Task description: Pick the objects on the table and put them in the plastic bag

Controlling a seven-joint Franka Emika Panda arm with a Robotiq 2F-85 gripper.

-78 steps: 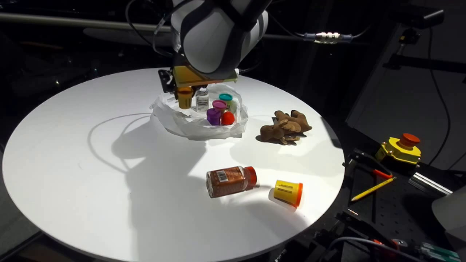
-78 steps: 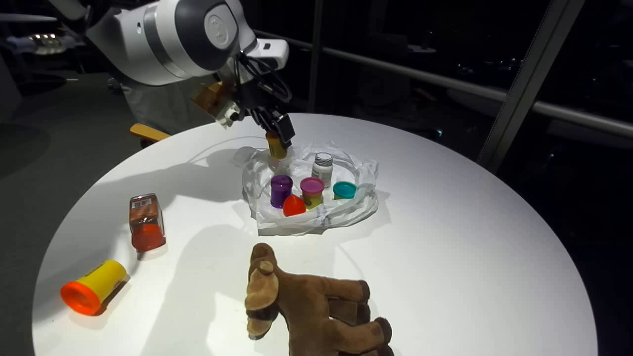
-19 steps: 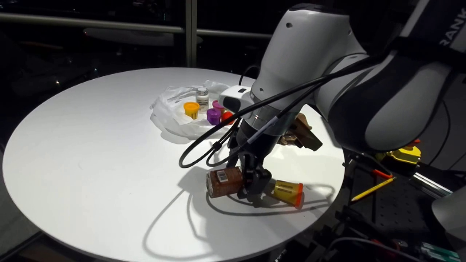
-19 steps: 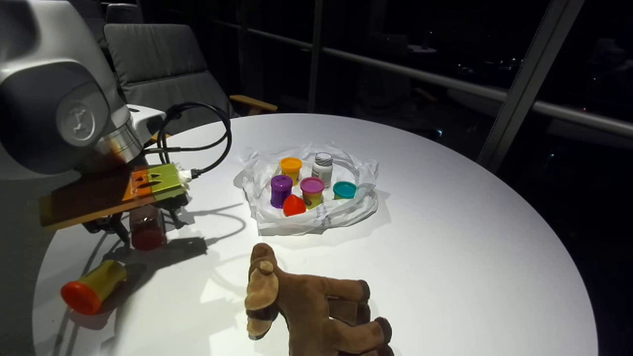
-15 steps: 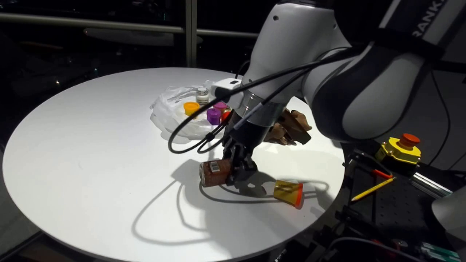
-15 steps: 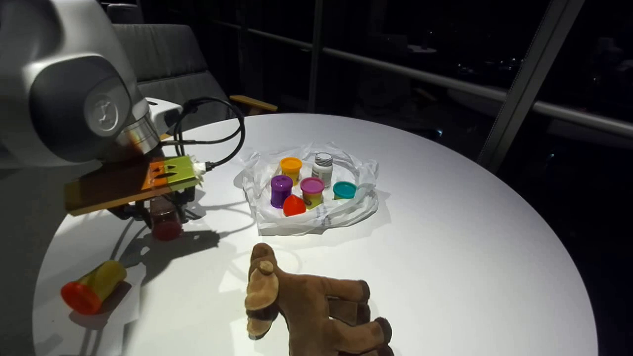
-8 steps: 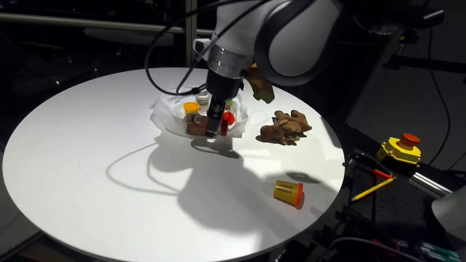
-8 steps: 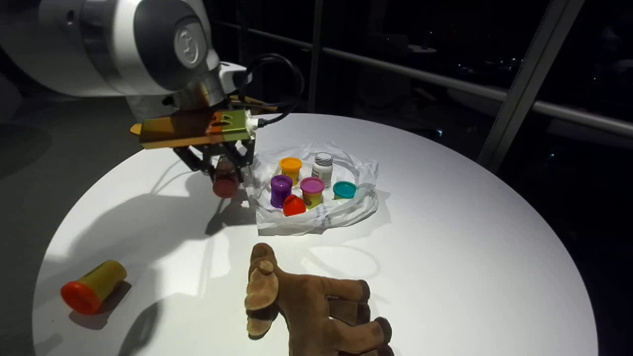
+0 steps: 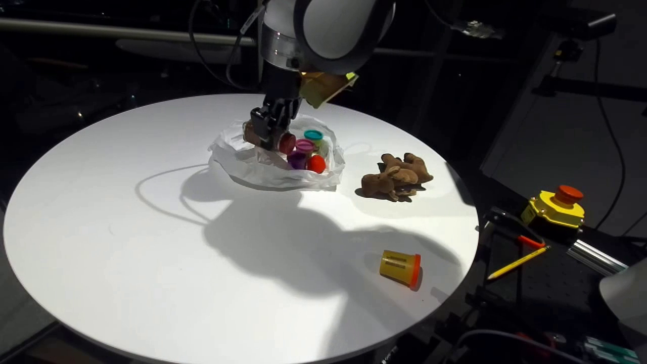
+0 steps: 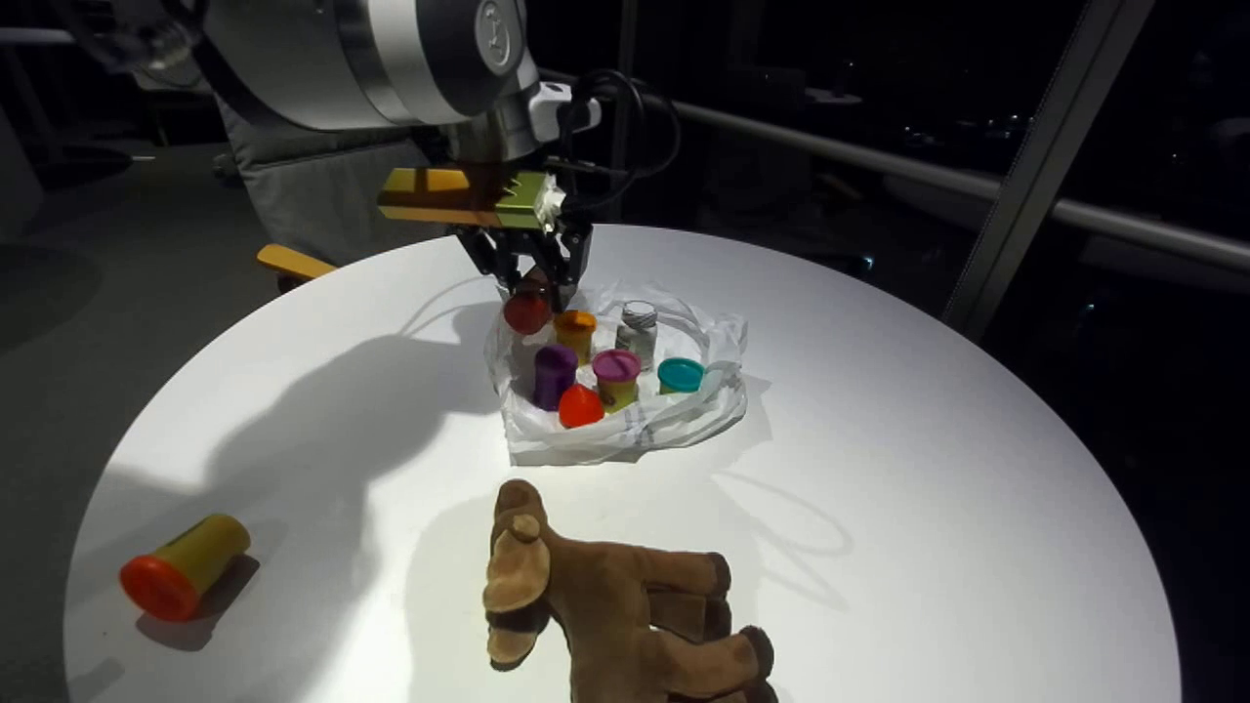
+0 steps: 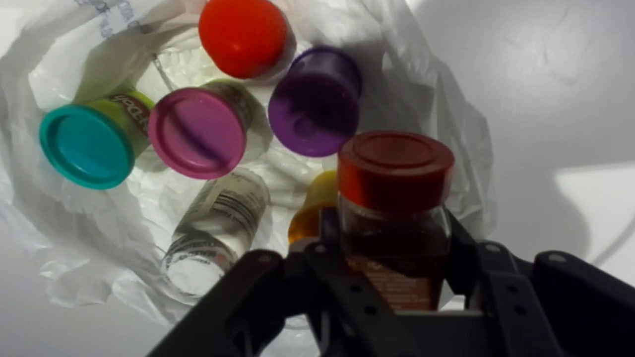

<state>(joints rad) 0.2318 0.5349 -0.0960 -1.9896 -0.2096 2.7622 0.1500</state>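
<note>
The tool [image 11: 392, 230] is clamped on a red-capped jar [image 11: 394, 183], held nearly sideways over the plastic bag [image 10: 557, 446], toward the far edge of the surface [image 9: 101, 242] in both exterior views. Within the bag are the purple cup [image 11: 315, 111], pink-lidded cup [image 11: 198, 134], teal-lidded cup [image 11: 87, 146], orange-lidded cup [image 10: 574, 342], white bottle [image 10: 638, 339] and red piece [image 11: 243, 37]. In an exterior view, the brown toy [image 9: 404, 176] lies near the surface's right edge; the yellow cup [image 9: 397, 266], on its side, lies nearer the front.
</note>
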